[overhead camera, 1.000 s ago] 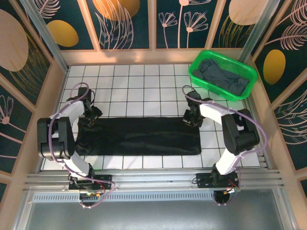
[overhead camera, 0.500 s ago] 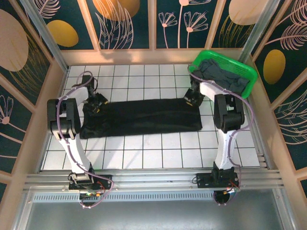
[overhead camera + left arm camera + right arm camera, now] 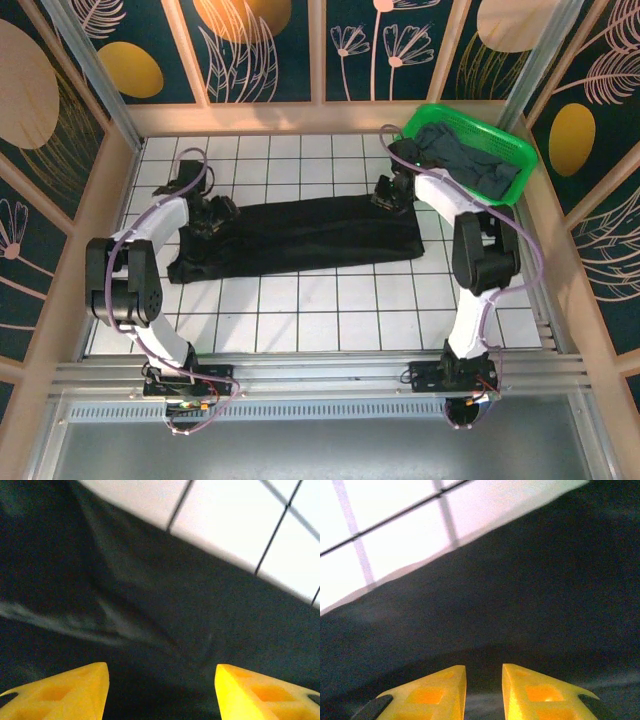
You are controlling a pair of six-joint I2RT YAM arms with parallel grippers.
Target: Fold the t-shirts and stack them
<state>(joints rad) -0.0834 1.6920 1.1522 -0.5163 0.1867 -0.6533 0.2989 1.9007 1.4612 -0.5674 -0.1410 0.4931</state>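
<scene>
1. Two claws sit low over the far corners of the black shirt (image 3: 300, 235), a long folded band that runs between them on the table (image 3: 330, 310).
2. Left claw (image 3: 213, 214): fingers (image 3: 75, 692) are wide apart. Creased cloth lies beneath and ahead of them, with none pinched between.
3. Right claw (image 3: 390, 192): fingers (image 3: 435, 692) are narrowly apart. Smooth cloth lies beneath and ahead, with white tile beyond its edge. Nothing is seen gripped.
4. Grey shirt (image 3: 470, 160): heaped in the basket (image 3: 528, 157), just beyond and to the right of the right claw.
5. Step, as judged: setting down a lengthwise fold. The band lies askew, and its end under the left claw spreads nearer and looser.
6. Handling advice: raise both claws straight up so no cloth drags. Flatten the creases under the left claw and square the band. Grip both corners of one short end evenly for the next fold.
</scene>
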